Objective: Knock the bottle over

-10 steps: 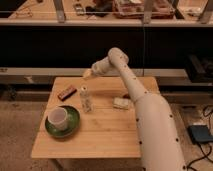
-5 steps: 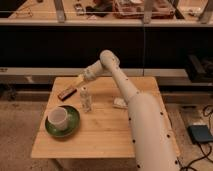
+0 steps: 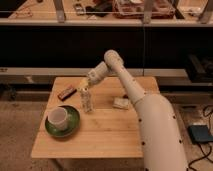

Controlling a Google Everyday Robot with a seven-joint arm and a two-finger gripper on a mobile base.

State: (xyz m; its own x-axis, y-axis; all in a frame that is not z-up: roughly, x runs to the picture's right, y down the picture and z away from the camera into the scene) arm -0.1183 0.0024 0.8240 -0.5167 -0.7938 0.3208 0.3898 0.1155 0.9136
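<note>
The bottle (image 3: 86, 100) is small, slim and clear with a white cap, and stands upright on the wooden table (image 3: 105, 132), just right of the white cup. My gripper (image 3: 84, 82) is at the end of the white arm, just above and behind the bottle's cap, very close to it. The arm (image 3: 145, 115) reaches in from the lower right across the table.
A white cup (image 3: 58, 118) sits on a green saucer (image 3: 65, 126) at the table's left. A dark snack bar (image 3: 66, 92) lies at the back left. A pale packet (image 3: 121, 103) lies right of centre. Dark shelving stands behind the table.
My gripper has swung from the table's back middle to just above the bottle. The bottle still stands upright.
</note>
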